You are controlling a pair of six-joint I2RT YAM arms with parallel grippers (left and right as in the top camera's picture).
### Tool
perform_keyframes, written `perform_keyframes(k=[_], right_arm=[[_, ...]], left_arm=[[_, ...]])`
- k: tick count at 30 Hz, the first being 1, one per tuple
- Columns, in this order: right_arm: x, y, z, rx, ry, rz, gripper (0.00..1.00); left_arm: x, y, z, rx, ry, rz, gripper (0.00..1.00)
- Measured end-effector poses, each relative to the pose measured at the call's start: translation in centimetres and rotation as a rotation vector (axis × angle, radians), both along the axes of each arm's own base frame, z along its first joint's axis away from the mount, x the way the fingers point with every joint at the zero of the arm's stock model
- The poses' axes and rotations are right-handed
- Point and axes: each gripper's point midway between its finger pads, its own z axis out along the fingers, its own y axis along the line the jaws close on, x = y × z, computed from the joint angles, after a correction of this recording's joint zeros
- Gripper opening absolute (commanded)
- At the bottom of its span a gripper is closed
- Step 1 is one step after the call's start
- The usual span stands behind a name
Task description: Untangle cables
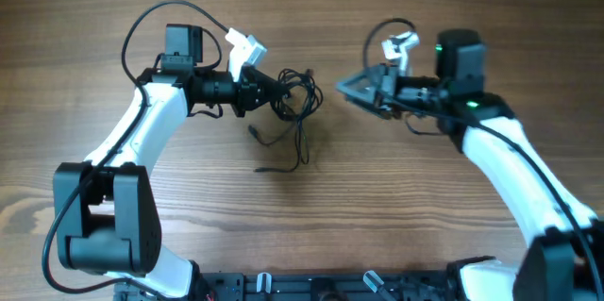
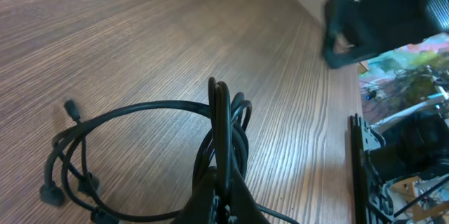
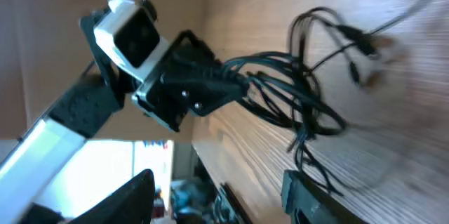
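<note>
"So, where are the cables (image 2: 221, 122)?"
"Bunched in the left gripper (image 1: 279, 88), its fingers clenched on the black strands. Loose plug ends trail on the wooden table (image 1: 396, 207)."
"And the right gripper (image 1: 345, 85)?"
"Fingers parted, grasping nothing, near the tangle but not touching it."

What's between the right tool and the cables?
Only a bare strip of table lies between the right tool and the cables. The overhead view shows it.
</note>
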Motion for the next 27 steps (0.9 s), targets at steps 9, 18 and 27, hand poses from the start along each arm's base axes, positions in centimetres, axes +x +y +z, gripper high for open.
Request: perform_keyframes(k=[9, 18, 27], right_arm=[[0.7, 3.6, -1.3, -0.070, -0.090, 0.001, 0.51], [0.4, 5.9, -2.2, -0.028, 0.283, -0.200, 0.29], [2.5, 5.0, -2.0, -0.169, -0.144, -0.145, 0.51]], left_arm=[[-0.9, -0.7, 1.5, -0.097, 0.008, -0.052, 0.04], [-0.4, -0.9, 2.1, -0.129, 0.035, -0.032, 0.04], [1.0, -0.4, 1.3, -0.070, 0.065, 0.050, 0.04]])
